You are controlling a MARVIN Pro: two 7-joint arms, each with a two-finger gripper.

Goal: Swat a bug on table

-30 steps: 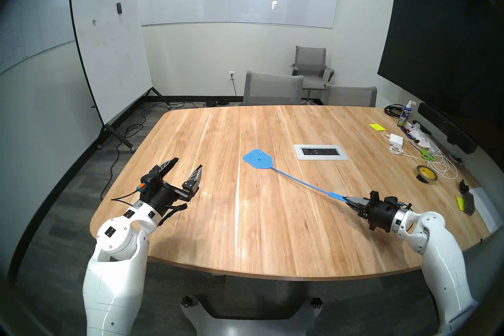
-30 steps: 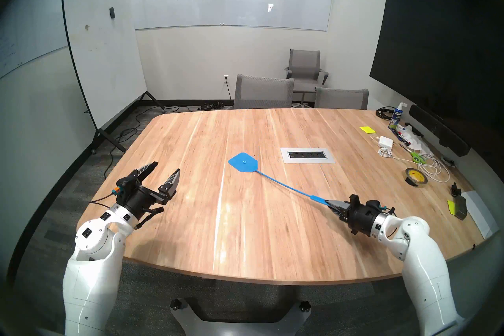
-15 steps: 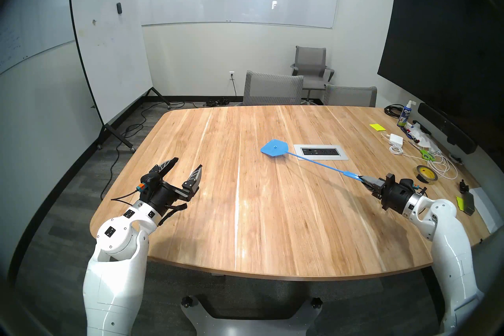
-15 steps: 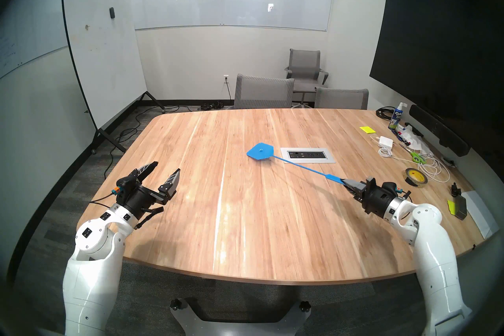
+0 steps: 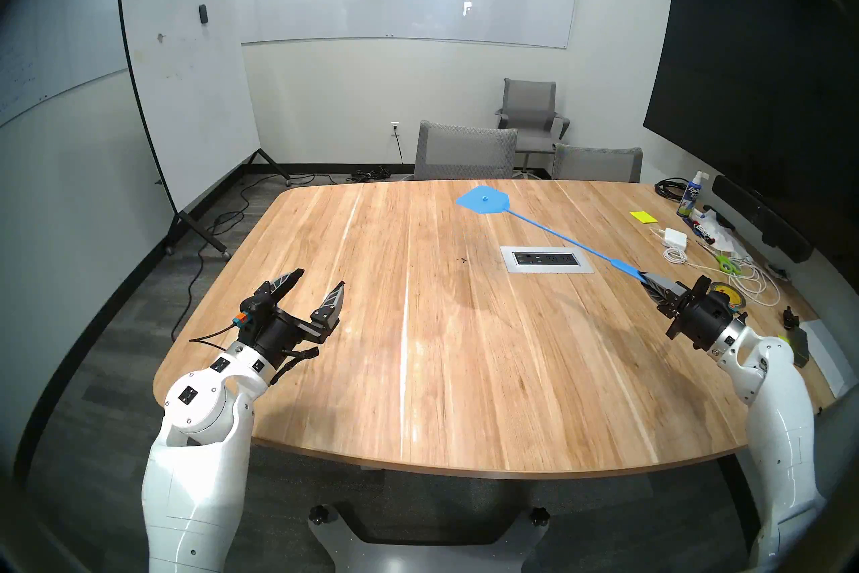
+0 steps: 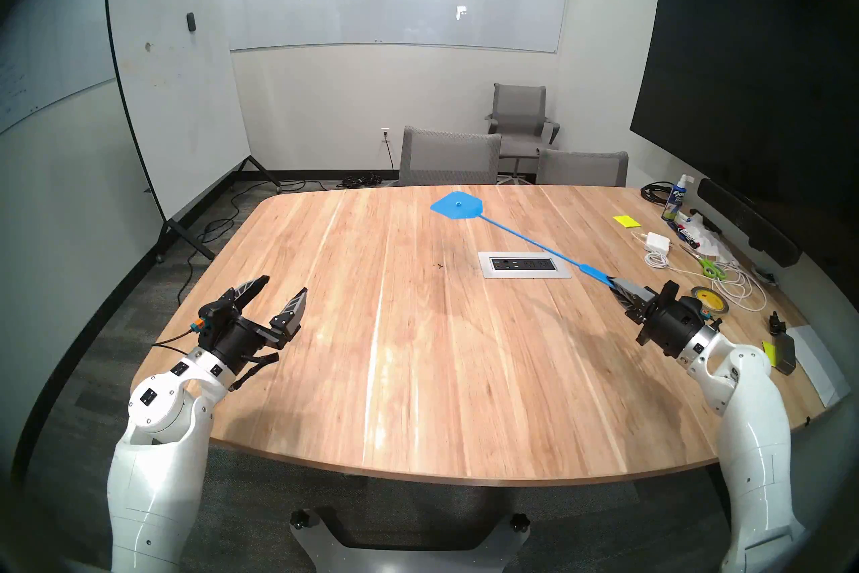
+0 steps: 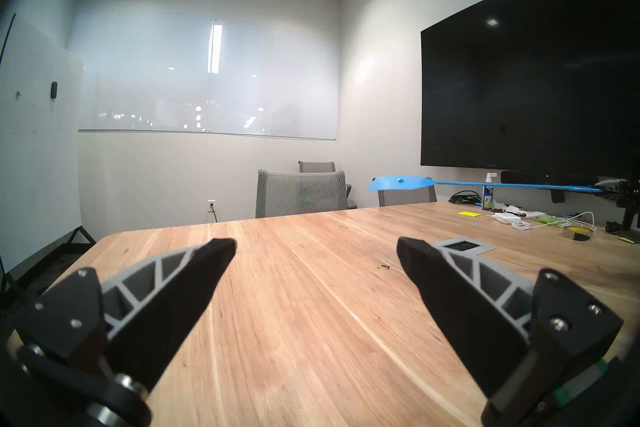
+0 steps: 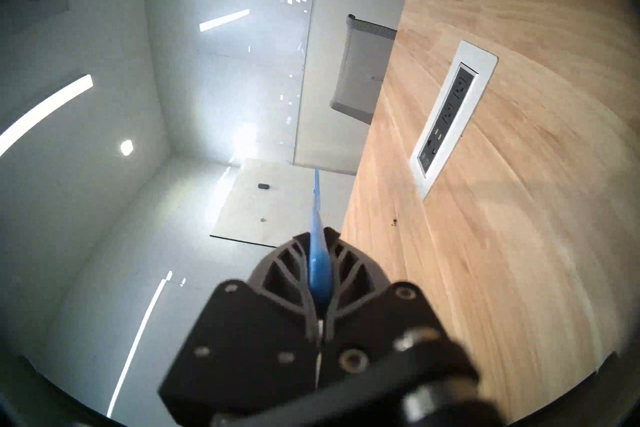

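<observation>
The bug (image 5: 463,260) (image 6: 439,265) is a tiny dark speck on the wooden table (image 5: 418,372), just left of the silver outlet panel (image 5: 547,259). It also shows as a speck (image 7: 384,266) in the left wrist view and as a speck (image 8: 394,222) in the right wrist view. My right gripper (image 5: 647,280) (image 8: 320,235) is shut on the handle of a blue fly swatter (image 5: 483,202) (image 6: 458,205). The swatter's head (image 7: 398,182) hangs in the air well above the table, beyond the bug. My left gripper (image 5: 318,281) (image 7: 315,247) stands open and empty over the table's left side.
Along the table's right edge lie a tape roll (image 5: 727,295), white cables (image 5: 753,283), green scissors (image 5: 725,264), a white charger (image 5: 675,237), yellow notes (image 5: 643,216) and a spray bottle (image 5: 692,195). Grey chairs (image 5: 465,151) stand behind the table, a whiteboard (image 5: 186,83) at left.
My right arm has lifted and swung right, raising the swatter head from the table up and away. The bug, earlier hidden under the head, now shows. The left arm has not moved.
</observation>
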